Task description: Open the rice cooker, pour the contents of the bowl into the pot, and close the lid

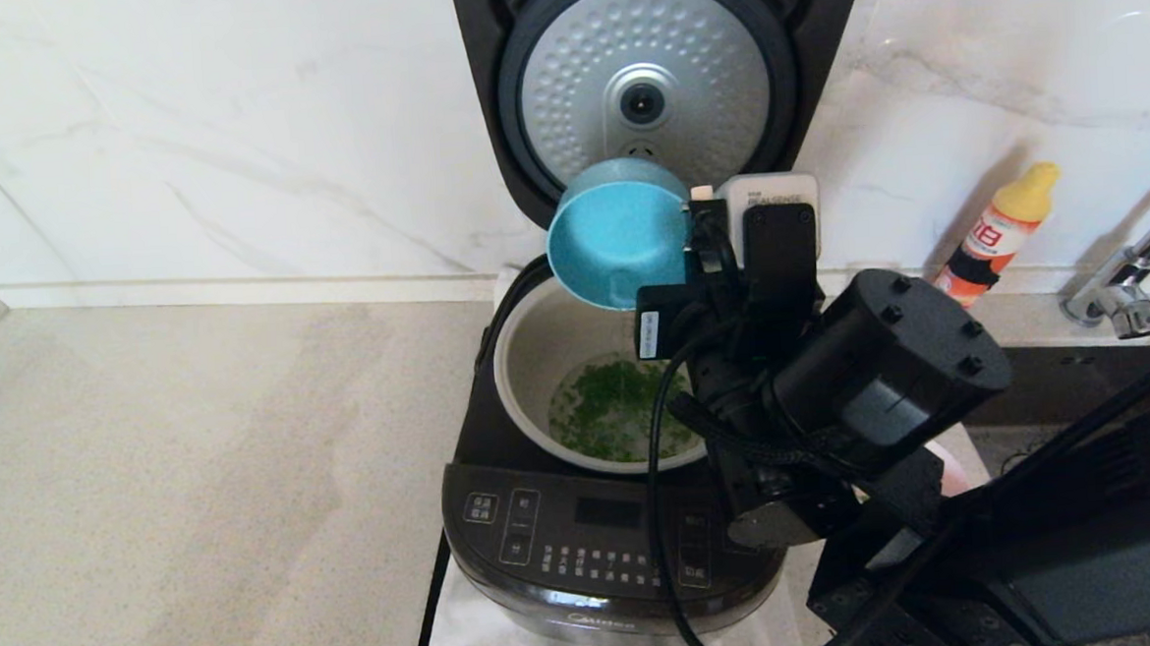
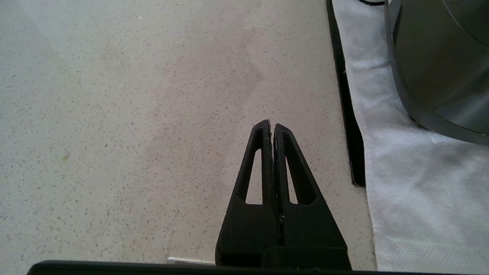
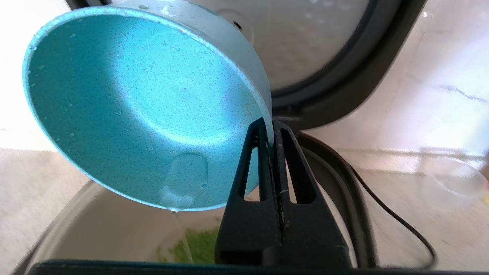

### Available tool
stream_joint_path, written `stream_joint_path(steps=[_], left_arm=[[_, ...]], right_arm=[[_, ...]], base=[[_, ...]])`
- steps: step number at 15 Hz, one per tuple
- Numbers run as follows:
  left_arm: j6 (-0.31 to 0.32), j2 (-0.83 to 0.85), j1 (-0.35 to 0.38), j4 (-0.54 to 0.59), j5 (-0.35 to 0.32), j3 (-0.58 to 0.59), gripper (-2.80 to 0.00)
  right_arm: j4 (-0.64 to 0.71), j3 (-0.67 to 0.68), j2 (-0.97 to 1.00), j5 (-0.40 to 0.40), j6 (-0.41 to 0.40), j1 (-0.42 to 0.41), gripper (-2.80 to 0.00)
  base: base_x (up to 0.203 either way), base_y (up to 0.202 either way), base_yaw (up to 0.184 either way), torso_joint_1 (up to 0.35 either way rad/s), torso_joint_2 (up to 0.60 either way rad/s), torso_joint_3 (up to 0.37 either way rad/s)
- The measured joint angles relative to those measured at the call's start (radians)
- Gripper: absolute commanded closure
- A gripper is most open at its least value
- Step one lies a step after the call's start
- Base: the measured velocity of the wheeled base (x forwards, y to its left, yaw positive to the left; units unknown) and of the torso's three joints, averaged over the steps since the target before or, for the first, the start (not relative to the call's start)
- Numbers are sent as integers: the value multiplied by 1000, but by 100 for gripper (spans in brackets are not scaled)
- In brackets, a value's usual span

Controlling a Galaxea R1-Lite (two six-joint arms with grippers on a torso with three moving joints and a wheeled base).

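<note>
The black rice cooker (image 1: pixel 587 549) stands open, its lid (image 1: pixel 655 73) raised against the wall with the dimpled silver plate facing me. The pale pot (image 1: pixel 537 354) inside holds green bits in water (image 1: pixel 609 410). My right gripper (image 3: pixel 270 131) is shut on the rim of a blue bowl (image 1: pixel 615 237) (image 3: pixel 133 103), which is tipped steeply over the pot, inside wet and bare, a last drip at its lower lip. My left gripper (image 2: pixel 272 126) is shut on nothing, low over the counter left of the cooker's side (image 2: pixel 439 65).
An orange bottle with a yellow cap (image 1: pixel 1003 227) stands by the wall at right, beside a metal tap (image 1: pixel 1124 284). A white cloth (image 2: pixel 412 172) lies under the cooker, its black cord (image 1: pixel 430 606) trailing to the right. A speckled counter (image 1: pixel 199 481) stretches left.
</note>
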Motion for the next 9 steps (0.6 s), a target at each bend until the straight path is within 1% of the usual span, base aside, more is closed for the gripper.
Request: stream_joint_path(steps=[2, 3, 5, 7, 9], left_arm=[[0, 0, 0, 0, 0, 0, 0], [0, 0, 0, 0, 0, 0, 0], [1, 0, 0, 0, 0, 0, 0], [0, 0, 0, 0, 0, 0, 0], [0, 0, 0, 0, 0, 0, 0]], right_arm=[[105, 0, -64, -20, 36, 5, 0], [182, 0, -109, -27, 60, 9, 0], [378, 1, -199, -33, 123, 18, 0], [660, -23, -303, -30, 226, 22, 0], [1001, -95, -410, 4, 359, 14, 0]], base=[[0, 0, 0, 0, 0, 0], [0, 0, 0, 0, 0, 0], [0, 0, 0, 0, 0, 0], [0, 0, 0, 0, 0, 0], [0, 0, 0, 0, 0, 0]])
